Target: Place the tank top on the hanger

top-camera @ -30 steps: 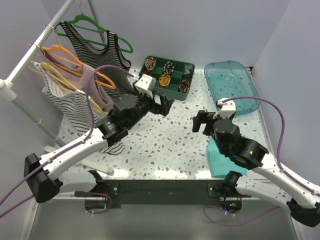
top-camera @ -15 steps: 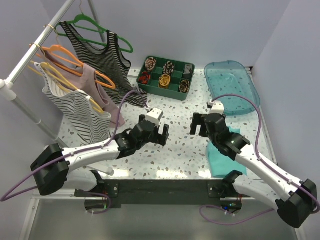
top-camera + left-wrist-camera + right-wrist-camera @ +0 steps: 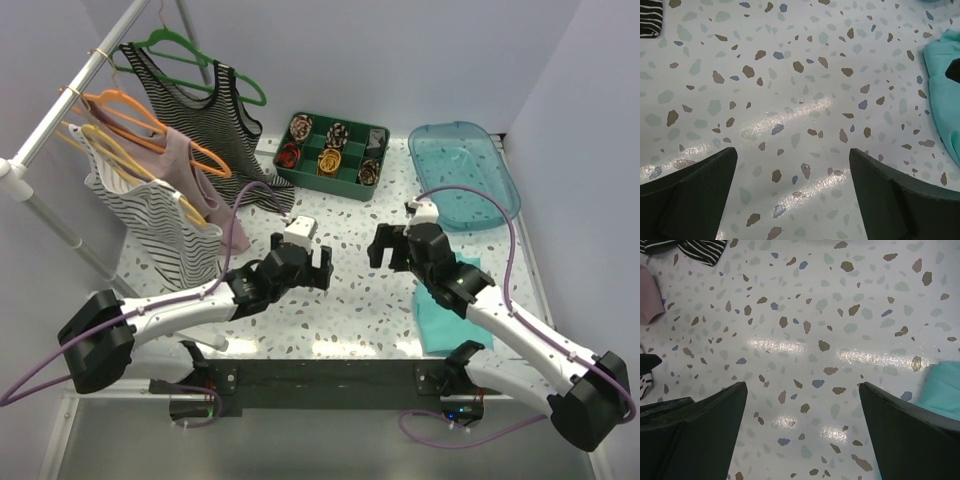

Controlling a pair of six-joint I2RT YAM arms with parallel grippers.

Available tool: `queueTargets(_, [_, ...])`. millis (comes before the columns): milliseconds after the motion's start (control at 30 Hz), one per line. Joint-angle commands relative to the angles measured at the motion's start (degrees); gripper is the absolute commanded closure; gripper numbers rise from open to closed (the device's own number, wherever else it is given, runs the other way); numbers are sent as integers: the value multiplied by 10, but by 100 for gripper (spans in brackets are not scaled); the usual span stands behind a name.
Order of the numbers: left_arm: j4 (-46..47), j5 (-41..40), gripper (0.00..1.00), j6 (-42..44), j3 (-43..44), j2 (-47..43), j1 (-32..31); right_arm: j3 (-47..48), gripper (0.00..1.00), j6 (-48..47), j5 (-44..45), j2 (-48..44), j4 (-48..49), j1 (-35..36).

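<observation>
We see the left gripper (image 3: 303, 259) and right gripper (image 3: 393, 247) empty, jaws spread wide, above the speckled table (image 3: 345, 300).
The pink tank top (image 3: 190, 166) hangs on the orange hanger (image 3: 118, 108), well beyond the left gripper and to its left.

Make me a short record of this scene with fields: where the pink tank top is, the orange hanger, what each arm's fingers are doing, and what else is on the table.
tank top: draped on the hanger, next to striped tops
hanger: orange, hooked on the rail
left gripper: fingers open, empty, above the table
right gripper: fingers open, empty, above the table
also on table: teal cloth, teal tray, green compartment box
</observation>
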Motion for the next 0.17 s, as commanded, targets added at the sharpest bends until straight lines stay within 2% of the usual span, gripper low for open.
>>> queueTargets(0, [33, -2, 0, -3, 8, -24, -2, 2, 1, -9, -4, -8, 24, -1])
queueTargets(133, [36, -3, 0, 4, 9, -28, -3, 0, 1, -8, 0, -14, 23, -1])
